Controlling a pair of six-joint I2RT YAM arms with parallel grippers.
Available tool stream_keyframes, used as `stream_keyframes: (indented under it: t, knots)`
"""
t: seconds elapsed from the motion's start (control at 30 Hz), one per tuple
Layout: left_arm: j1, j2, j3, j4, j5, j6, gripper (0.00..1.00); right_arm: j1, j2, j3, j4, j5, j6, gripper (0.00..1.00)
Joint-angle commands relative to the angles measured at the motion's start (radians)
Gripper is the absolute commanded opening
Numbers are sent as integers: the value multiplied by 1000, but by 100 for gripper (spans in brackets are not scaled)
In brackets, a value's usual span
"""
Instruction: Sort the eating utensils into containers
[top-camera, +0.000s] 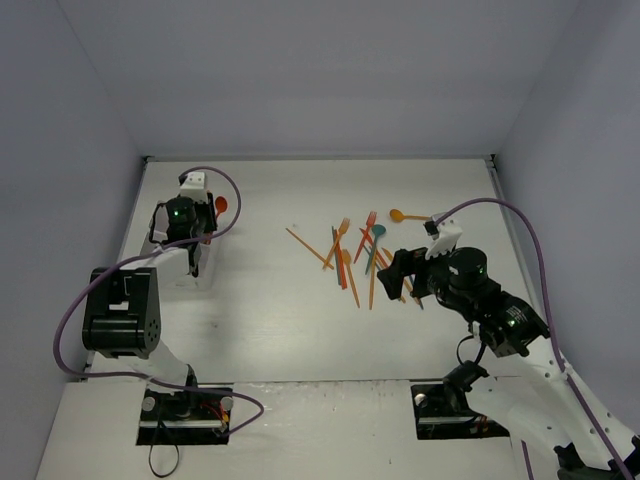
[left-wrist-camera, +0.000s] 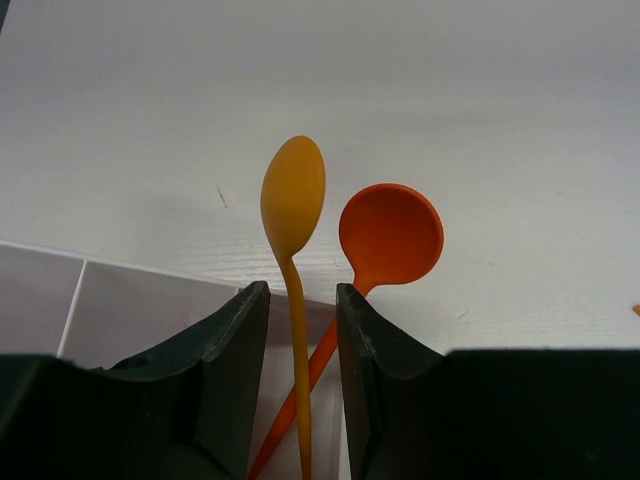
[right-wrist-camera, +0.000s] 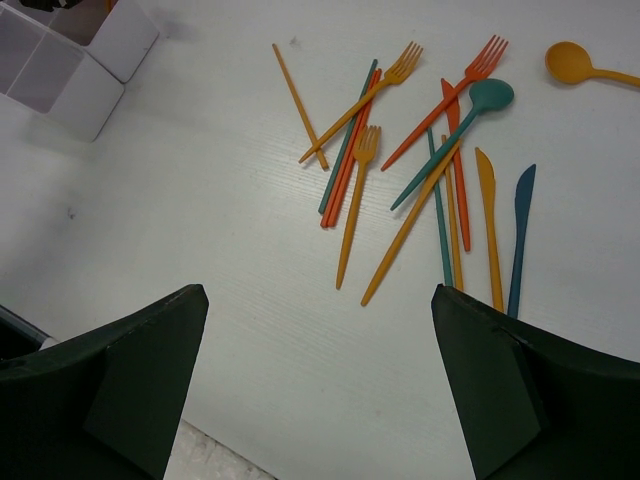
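The white translucent compartment box (top-camera: 196, 274) stands at the table's left; its dividers show at the lower left of the left wrist view (left-wrist-camera: 100, 310). Directly over it my left gripper (top-camera: 200, 238) (left-wrist-camera: 303, 290) is open. A yellow-orange spoon (left-wrist-camera: 293, 195) and a red-orange spoon (left-wrist-camera: 392, 233) (top-camera: 221, 205) stand between its fingers, with a gap on each side of the handles. The remaining utensils (top-camera: 360, 255) lie in a loose pile at centre right: forks (right-wrist-camera: 400, 68), a teal spoon (right-wrist-camera: 490, 95), knives (right-wrist-camera: 487, 200), sticks. My right gripper (top-camera: 405, 275) (right-wrist-camera: 315, 295) hovers wide open just beside the pile, holding nothing.
One orange spoon (top-camera: 405, 215) (right-wrist-camera: 570, 62) lies apart at the far side of the pile. A single orange stick (top-camera: 305, 247) lies to the pile's left. Grey walls enclose the table on three sides. The box's corner (right-wrist-camera: 70, 60) shows in the right wrist view.
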Motion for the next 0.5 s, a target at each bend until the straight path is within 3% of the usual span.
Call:
stream_keyframes:
  t: [0.0, 0.13, 0.2, 0.47]
  knots:
    - [0, -89, -14, 85, -6, -18, 31, -4, -5, 4, 37, 4, 16, 93]
    - [0, -164, -27, 68, -5, -35, 37, -4, 26, 42, 35, 37, -4, 93]
    - [0, -236, -16, 34, -15, -52, 48, -4, 60, 69, 34, 55, -19, 94]
    - [-5, -480, 99, -344, -9, -124, 65, -65, 433, 311, 34, 138, -144, 95]
